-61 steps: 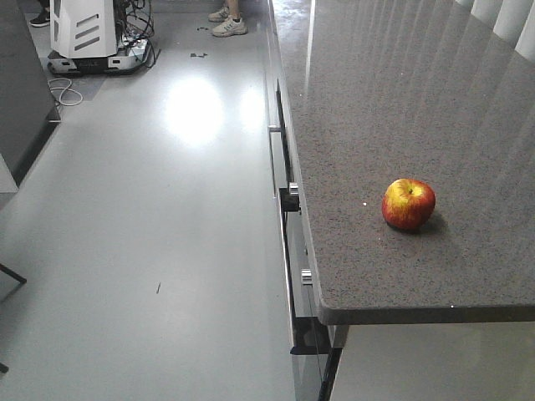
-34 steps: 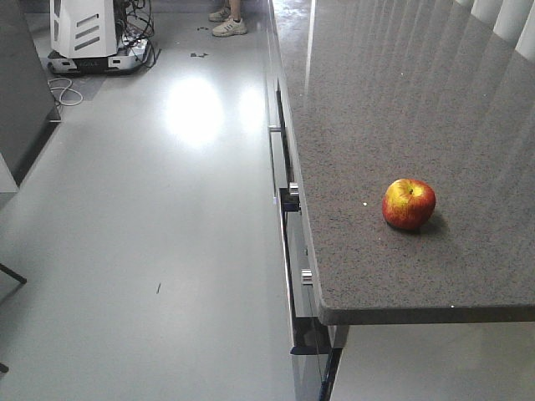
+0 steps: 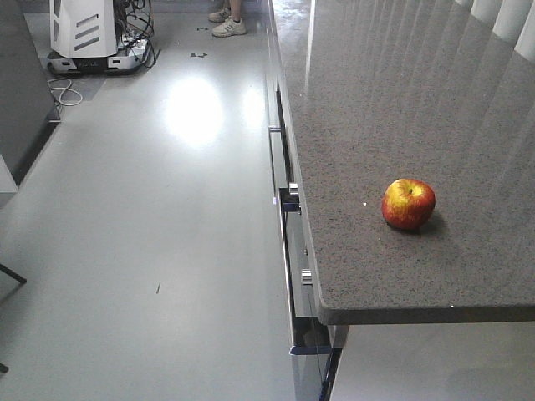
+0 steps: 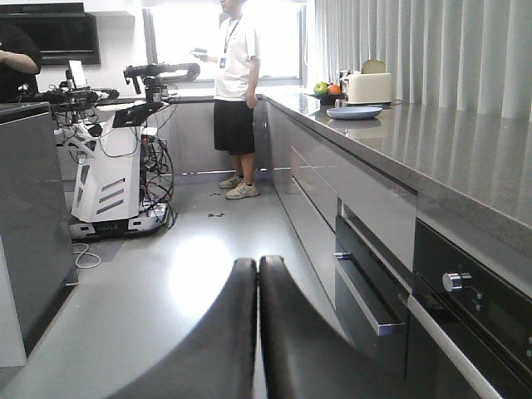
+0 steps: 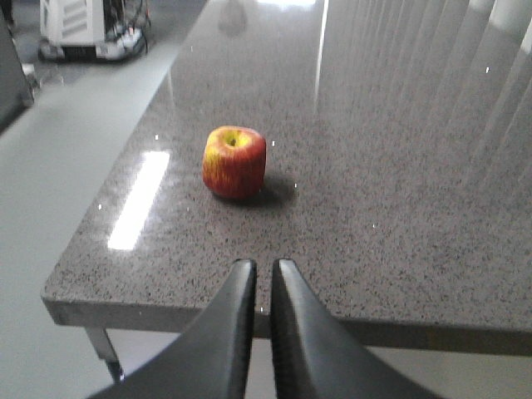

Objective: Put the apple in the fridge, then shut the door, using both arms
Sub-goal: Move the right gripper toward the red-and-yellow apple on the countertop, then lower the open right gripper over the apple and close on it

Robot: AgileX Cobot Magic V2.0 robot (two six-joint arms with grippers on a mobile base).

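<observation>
Apple [image 3: 409, 204] sits upright on the grey speckled counter [image 3: 376, 100], near its end edge, nothing touching it. Right gripper [image 5: 263, 268] points at the apple from off the counter's end, well apart; jaws nearly together, empty. Left gripper [image 4: 258, 264] hangs over the floor [image 4: 191, 266] beside the drawer fronts [image 4: 366, 208] (person standing far back); jaws pressed together, empty.

The front camera is looking down from high over the counter [image 3: 401, 100] and the floor [image 3: 150, 234], the left wrist camera is peering low along the floor past the left gripper [image 4: 258, 274], and the right wrist camera is facing the counter closely, sharing the apple [image 3: 409, 204] with the front view.
</observation>
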